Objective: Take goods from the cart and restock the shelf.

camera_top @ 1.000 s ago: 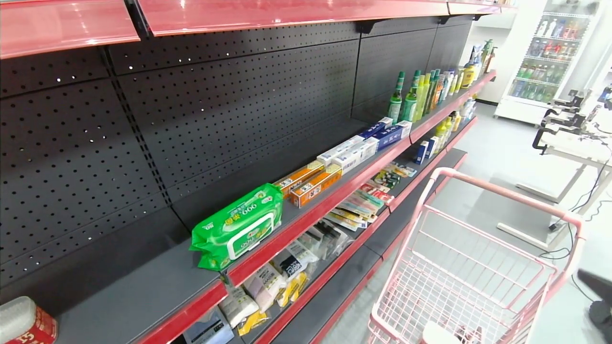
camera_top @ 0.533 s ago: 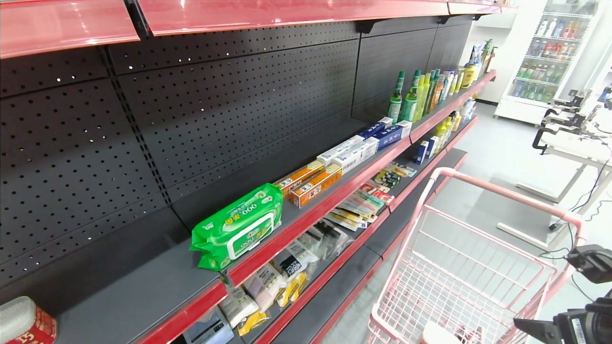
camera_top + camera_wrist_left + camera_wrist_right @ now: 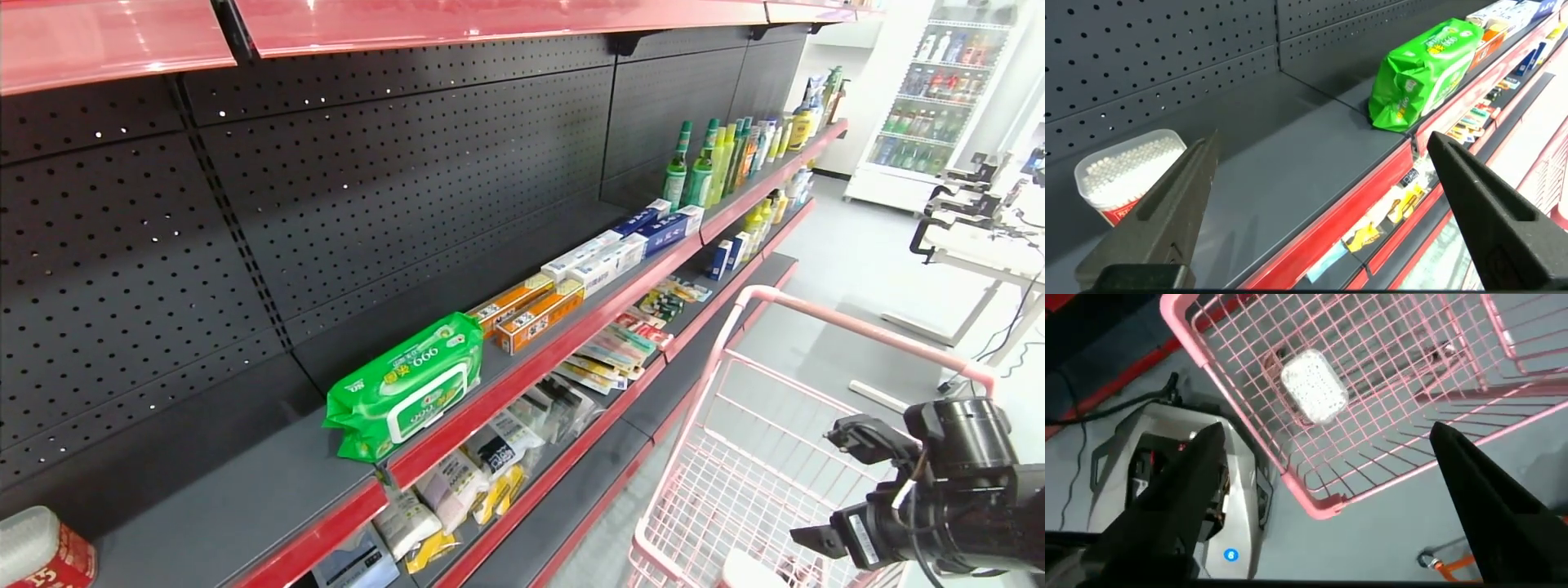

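Above the pink cart (image 3: 1315, 508) the right gripper (image 3: 1324, 429) hung pointing down, fingers spread wide, left gripper (image 3: 1323, 137) held level over the shelf (image 3: 1290, 155), equally wide, empty.

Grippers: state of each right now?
Left gripper: open, empty, over the shelf.
Right gripper: open, empty, over the pink cart.

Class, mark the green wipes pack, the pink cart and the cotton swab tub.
green wipes pack (image 3: 404, 388), head view, front face.
pink cart (image 3: 857, 329), head view, top handle rail.
cotton swab tub (image 3: 1127, 159), left wrist view, swab tips at top.
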